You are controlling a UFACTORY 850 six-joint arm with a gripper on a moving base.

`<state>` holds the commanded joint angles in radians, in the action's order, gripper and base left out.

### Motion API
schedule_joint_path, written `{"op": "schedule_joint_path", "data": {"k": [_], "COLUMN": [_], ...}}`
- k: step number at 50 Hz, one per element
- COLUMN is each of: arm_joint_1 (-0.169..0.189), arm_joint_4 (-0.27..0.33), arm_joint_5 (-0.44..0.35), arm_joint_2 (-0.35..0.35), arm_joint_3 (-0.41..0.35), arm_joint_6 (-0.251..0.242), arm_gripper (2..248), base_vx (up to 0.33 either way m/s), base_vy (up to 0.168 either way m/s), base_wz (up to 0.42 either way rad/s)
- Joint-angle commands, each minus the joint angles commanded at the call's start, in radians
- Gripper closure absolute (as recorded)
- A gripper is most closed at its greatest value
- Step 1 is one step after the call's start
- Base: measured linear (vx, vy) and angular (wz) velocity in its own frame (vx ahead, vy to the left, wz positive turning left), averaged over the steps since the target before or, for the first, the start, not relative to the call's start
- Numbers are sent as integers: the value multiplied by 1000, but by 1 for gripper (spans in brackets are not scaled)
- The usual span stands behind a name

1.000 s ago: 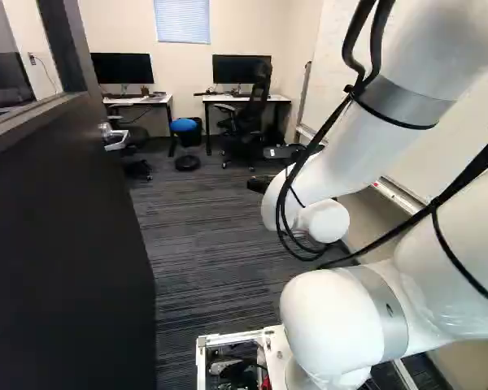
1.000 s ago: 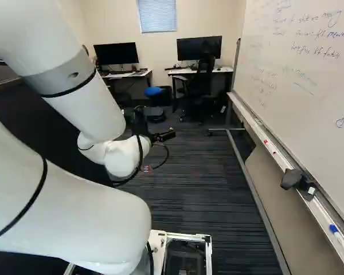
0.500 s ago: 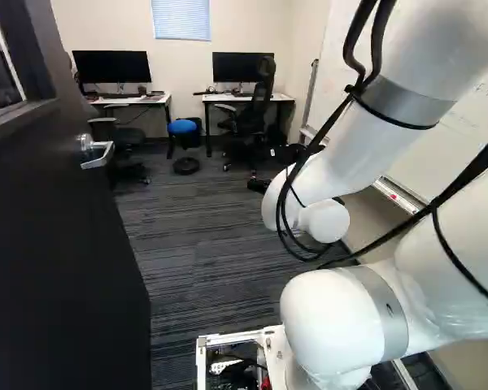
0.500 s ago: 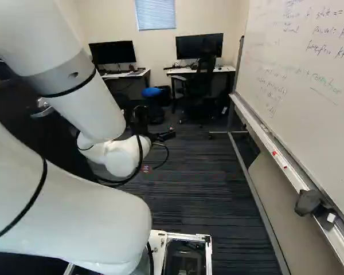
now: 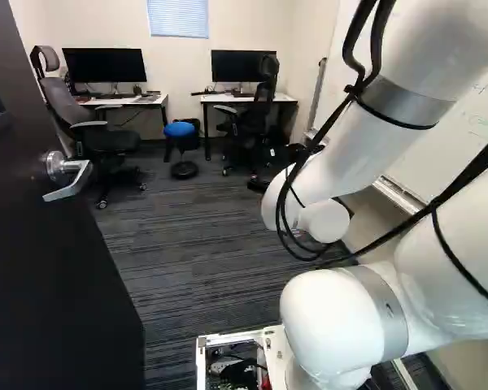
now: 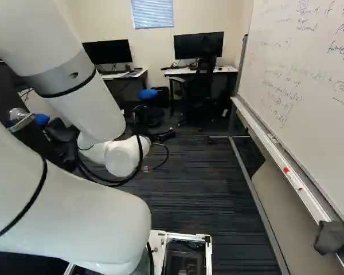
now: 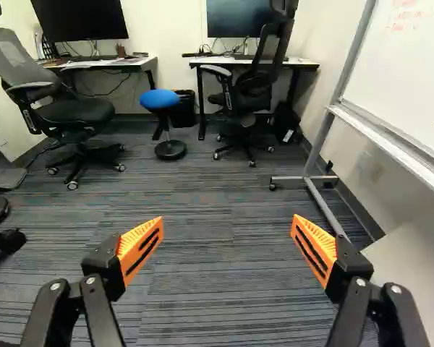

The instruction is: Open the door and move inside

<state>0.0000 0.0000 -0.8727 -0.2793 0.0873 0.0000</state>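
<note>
The gripper (image 6: 163,136) points into the room, low over the carpet, in the right base view. In the wrist view the gripper (image 7: 227,235) stands wide open, its orange pads far apart with only carpet seen between them. A dark door (image 5: 57,268) fills the left of the left base view, swung open, with its silver lever handle (image 5: 68,174) near its free edge. The same handle (image 6: 20,119) shows behind my arm in the right base view. Door and gripper are well apart.
A whiteboard on a wheeled frame (image 6: 298,74) lines the right side, its metal foot (image 7: 304,178) on the carpet. Two desks (image 7: 260,62) (image 5: 124,101) stand at the far wall with office chairs (image 5: 85,122) and a blue stool (image 7: 160,100). Striped carpet (image 5: 203,244) lies between.
The base has moved forward into the room. Door handle and whiteboard have come nearer and slid outward in the base views. My arm has kept its pose over its lowest joint.
</note>
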Motion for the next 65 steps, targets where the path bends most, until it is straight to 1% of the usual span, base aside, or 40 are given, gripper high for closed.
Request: {"op": "schedule_joint_path", "data": {"k": [65], "arm_joint_1": [0], "arm_joint_4": [0], "arm_joint_5": [0], "arm_joint_2": [0], "arm_joint_3": [0], "arm_joint_6": [0], "arm_gripper": [3], "base_vx": [243], "base_vy": [6], "base_wz": [-1]}}
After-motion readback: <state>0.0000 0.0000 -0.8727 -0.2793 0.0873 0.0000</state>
